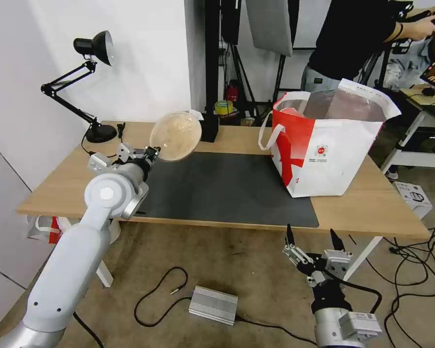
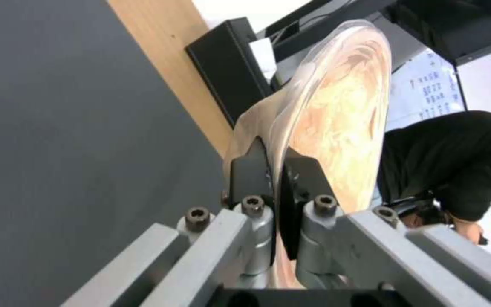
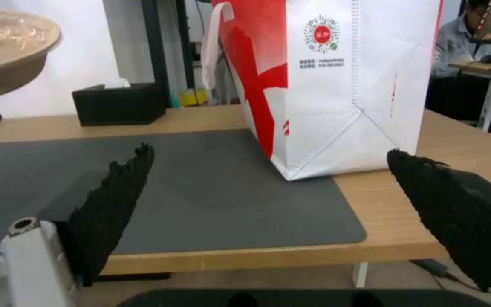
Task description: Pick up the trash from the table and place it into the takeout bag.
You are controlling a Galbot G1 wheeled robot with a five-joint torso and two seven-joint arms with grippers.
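The beige bowl (image 1: 176, 136) looks like matt paper under glossy film; the table (image 1: 372, 203) is light wood, its mat (image 1: 227, 193) matt.

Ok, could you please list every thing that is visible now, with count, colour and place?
beige bowl: one, beige, tilted in the air above the mat's left end, held by its rim
takeout bag: one, white with red panel, standing on the table's right part, partly on the mat
mat: one, dark grey, middle of the table
table: one, light wood
tissue box: one, black, back of the table
desk lamp: one, black, back left corner
metal box: one, silver, on the floor with black cables
left gripper: one, shut on the bowl's rim
right gripper: one, open, low in front of the table's front edge
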